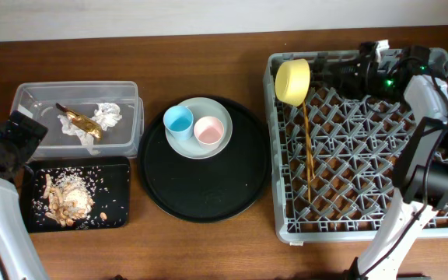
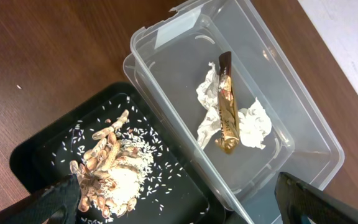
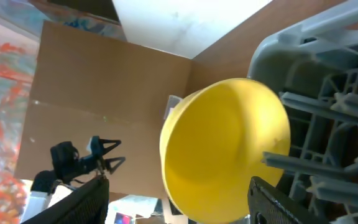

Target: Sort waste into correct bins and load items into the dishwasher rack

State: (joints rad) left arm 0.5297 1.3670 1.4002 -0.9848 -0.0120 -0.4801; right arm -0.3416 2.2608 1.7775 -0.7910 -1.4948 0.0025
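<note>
The yellow bowl (image 1: 292,82) (image 3: 225,149) stands on its edge among the pegs in the back left corner of the grey dishwasher rack (image 1: 442,218). My right gripper (image 1: 327,75) (image 3: 178,185) is open to the right of it, with its fingers apart from the bowl. Wooden chopsticks (image 1: 308,155) lie in the rack. A blue cup (image 1: 178,120) and a pink cup (image 1: 208,130) sit on the pale plate (image 1: 201,149). Tissue (image 2: 253,124) and the gold wrapper (image 2: 227,106) lie in the clear tub (image 1: 29,97). Food scraps (image 2: 107,168) lie in the shallow black tray (image 1: 115,183). My left gripper (image 1: 18,136) (image 2: 179,190) hangs open over both bins.
A large round black tray (image 1: 208,194) holds the plate in the middle of the brown table. The right arm reaches across the rack's back right side. The left arm stands at the table's left edge, beside the bins.
</note>
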